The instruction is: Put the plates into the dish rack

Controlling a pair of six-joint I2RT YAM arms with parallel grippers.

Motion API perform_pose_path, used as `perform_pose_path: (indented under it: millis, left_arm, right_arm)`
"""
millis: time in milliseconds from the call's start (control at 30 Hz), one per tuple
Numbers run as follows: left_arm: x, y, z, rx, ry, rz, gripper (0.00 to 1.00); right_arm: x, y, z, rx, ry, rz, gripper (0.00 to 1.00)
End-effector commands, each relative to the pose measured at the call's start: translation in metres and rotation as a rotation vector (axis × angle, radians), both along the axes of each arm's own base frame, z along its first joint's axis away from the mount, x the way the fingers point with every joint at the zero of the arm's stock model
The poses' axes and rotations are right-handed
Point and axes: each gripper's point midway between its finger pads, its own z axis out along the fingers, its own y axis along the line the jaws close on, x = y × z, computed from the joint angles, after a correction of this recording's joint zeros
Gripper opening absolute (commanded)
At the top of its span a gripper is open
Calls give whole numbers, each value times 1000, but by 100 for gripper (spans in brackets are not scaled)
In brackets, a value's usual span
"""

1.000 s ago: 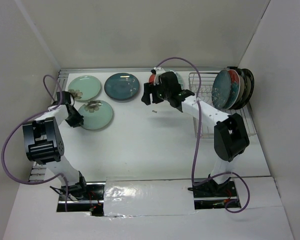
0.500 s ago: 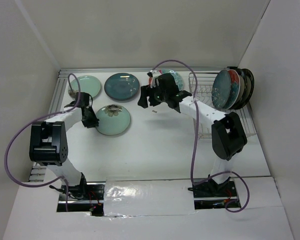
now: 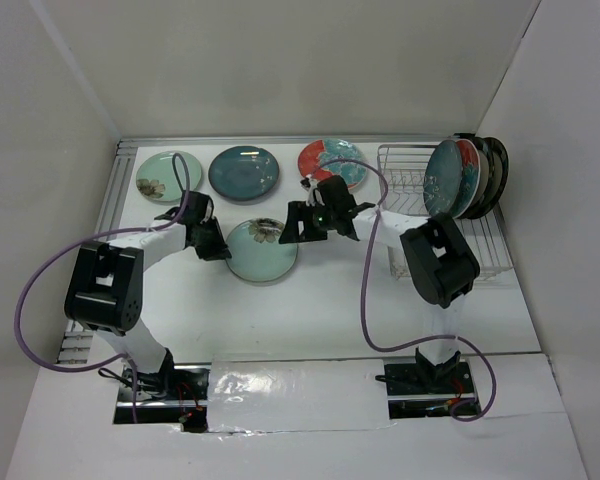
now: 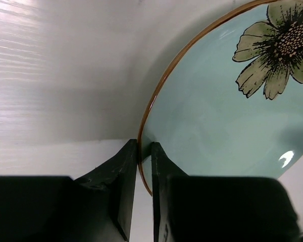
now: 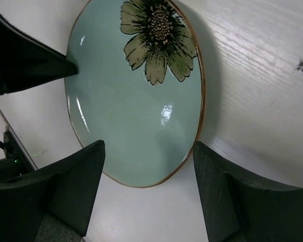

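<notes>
My left gripper (image 3: 220, 246) is shut on the left rim of a pale mint plate with a flower (image 3: 263, 250), near the table's middle. In the left wrist view the fingers (image 4: 164, 171) pinch the brown rim of this plate (image 4: 227, 111). My right gripper (image 3: 288, 228) is open at the plate's right edge. In the right wrist view its jaws stand wide apart over the near part of the plate (image 5: 136, 96). The wire dish rack (image 3: 408, 185) at the back right holds several upright plates (image 3: 462, 178).
Three plates lie flat along the back: a mint flower plate (image 3: 168, 175), a dark teal plate (image 3: 244, 172) and a red plate with teal (image 3: 332, 162). White walls close in the table. The left gripper's finger shows in the right wrist view (image 5: 30, 65).
My left gripper has moved the mint plate rightward from the left side to the middle. My right gripper came forward off the red plate to the mint plate's right edge.
</notes>
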Motion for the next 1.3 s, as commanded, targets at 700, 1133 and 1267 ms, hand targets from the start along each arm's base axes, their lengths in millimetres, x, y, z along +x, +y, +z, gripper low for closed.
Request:
perform_pose_path:
  millis: [700, 1133, 1267]
  left_arm:
    - [-59, -6, -40, 58, 212, -55, 0]
    - [-59, -6, -30, 84, 183, -63, 2]
    - [-39, -5, -1, 100, 99, -56, 21]
  right_arm:
    - [-29, 13, -59, 181, 196, 89, 42]
    - [-14, 18, -32, 167, 90, 104, 0]
    - [8, 9, 22, 83, -54, 68, 0]
